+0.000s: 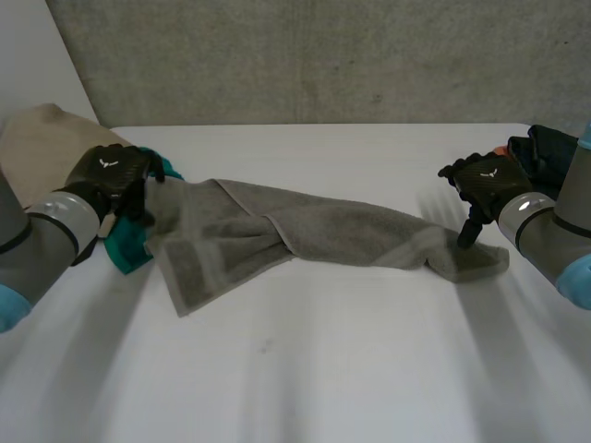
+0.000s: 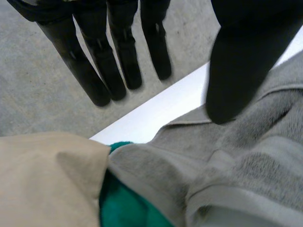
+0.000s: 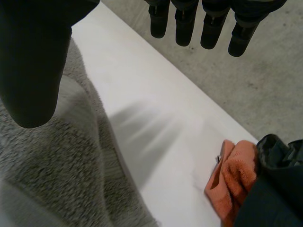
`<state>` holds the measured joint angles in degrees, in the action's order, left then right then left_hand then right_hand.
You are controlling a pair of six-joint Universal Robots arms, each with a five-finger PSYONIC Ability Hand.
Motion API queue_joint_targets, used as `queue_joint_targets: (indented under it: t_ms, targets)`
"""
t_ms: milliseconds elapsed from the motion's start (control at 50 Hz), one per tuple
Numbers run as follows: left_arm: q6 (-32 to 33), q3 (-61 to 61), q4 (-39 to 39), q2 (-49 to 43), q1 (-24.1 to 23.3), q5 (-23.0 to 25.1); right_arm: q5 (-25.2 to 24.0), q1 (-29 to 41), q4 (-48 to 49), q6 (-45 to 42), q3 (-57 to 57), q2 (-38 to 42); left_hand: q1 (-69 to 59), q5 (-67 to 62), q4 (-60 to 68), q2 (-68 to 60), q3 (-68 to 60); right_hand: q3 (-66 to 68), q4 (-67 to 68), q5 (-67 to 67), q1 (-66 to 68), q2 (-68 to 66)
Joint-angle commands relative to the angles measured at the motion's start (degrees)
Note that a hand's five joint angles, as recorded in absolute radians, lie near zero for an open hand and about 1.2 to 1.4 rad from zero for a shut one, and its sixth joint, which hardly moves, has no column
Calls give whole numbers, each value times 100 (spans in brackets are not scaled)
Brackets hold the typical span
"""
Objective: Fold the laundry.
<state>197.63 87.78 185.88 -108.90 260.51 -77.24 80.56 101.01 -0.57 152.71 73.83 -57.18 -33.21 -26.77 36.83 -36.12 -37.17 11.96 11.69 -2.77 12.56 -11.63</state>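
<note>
A grey towel (image 1: 305, 235) lies rumpled and stretched across the white table (image 1: 323, 369) from left to right. My left hand (image 1: 115, 175) hovers over the towel's left end (image 2: 246, 161). Its fingers (image 2: 118, 61) are straight and spread away from the thumb (image 2: 236, 71), holding nothing. My right hand (image 1: 488, 180) is at the towel's right end (image 3: 52, 170). Its thumb (image 1: 468, 231) points down onto the cloth. In the right wrist view the fingers (image 3: 184, 23) are straight and apart from the thumb (image 3: 33, 71), with no cloth between them.
A beige cloth (image 1: 37, 143) (image 2: 47, 179) and a teal cloth (image 1: 129, 247) (image 2: 123, 210) lie by the towel's left end. An orange cloth (image 3: 232, 177) and a dark garment (image 3: 277, 189) (image 1: 554, 152) sit beside my right hand. The table's far edge (image 1: 323, 125) runs behind.
</note>
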Motion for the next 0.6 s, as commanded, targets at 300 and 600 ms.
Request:
queue_joint_targets:
  t_ms: [300, 600]
  targets:
    - [3406, -402, -720, -1572, 861, 2230, -75, -37, 232, -39, 35, 181, 416, 772, -778, 707, 812, -196, -169, 277, -256, 163]
    - [2185, -1122, -579, -1820, 642, 2503, -66, 15, 277, -197, 114, 234, -4679, -4323, 4317, -4388, -4283, -196, -169, 277, -256, 163]
